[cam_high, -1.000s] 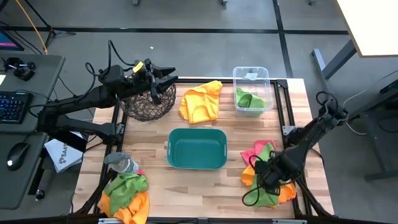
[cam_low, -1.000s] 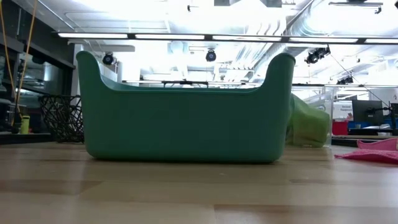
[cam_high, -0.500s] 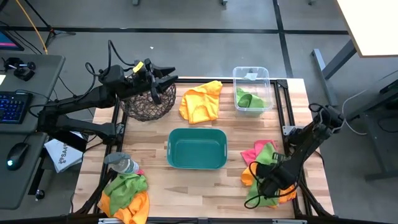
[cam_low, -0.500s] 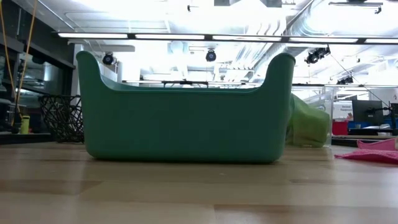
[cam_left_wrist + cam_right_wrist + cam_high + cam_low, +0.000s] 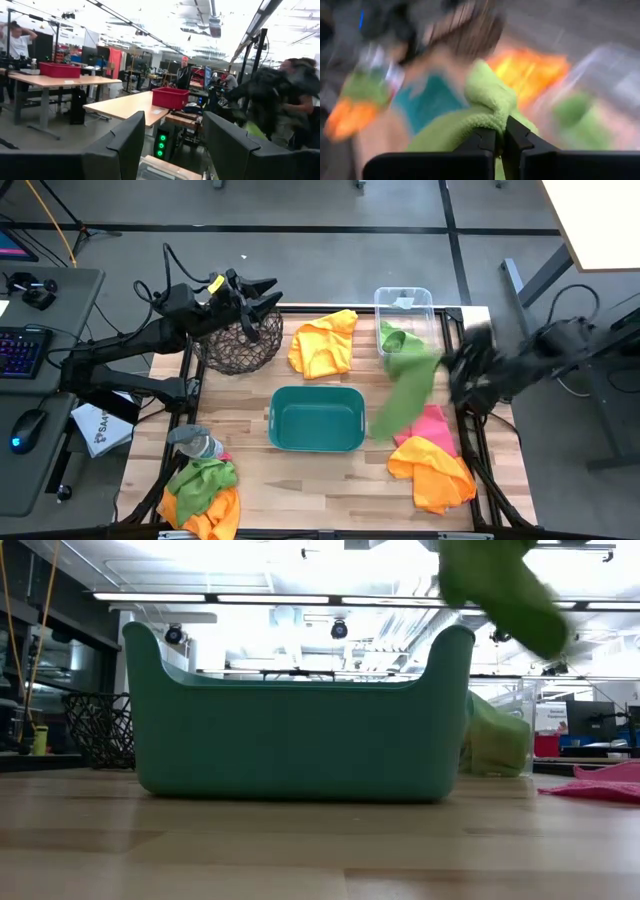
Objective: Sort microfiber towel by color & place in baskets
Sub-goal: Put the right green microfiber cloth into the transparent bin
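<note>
I am carrying a lime green towel (image 5: 405, 395) in the right gripper (image 5: 501, 134), its fingers clenched on a bunched fold, the cloth dangling just beside the clear plastic bin (image 5: 404, 302). I judge it light, limp and fuzzy, best pinched at a raised fold. The left gripper (image 5: 258, 292) is hovering over the round wire-mesh basket (image 5: 238, 346), fingers spread and holding nothing.
</note>
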### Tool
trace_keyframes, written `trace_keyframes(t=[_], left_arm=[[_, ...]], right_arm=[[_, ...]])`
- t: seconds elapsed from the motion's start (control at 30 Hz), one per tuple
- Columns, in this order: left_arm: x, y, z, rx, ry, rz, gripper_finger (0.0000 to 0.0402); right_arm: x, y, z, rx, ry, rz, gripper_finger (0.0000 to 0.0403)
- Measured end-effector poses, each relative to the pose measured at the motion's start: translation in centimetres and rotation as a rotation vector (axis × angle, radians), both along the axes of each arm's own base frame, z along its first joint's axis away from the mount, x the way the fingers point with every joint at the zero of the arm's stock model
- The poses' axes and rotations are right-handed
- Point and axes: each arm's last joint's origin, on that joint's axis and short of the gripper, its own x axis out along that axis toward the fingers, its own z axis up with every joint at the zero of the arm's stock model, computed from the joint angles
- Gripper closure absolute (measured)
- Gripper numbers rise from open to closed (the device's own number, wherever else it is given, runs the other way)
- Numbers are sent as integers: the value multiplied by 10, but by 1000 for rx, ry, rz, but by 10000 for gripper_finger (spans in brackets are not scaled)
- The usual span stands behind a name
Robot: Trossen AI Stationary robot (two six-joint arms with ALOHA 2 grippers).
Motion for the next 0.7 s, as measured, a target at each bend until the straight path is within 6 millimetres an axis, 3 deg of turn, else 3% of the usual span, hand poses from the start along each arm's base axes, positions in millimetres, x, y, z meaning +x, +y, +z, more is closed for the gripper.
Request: trace_keyframes(t=[0.13,0.27,0.43,0.7], left_arm=[[0,0,0,0,0,0,216],[0,0,0,1,-4,1,216],[-2,0,6,16,-60,3,216],[-5,-1,15,40,-164,2,216]], right_arm=[[-20,-28,26,-232,-76,-174,402],[-23,-43,35,-402,-12,-327,402],[-7,-53,29,-480,75,-407,402],[38,-76,5,-505,168,-291,403]])
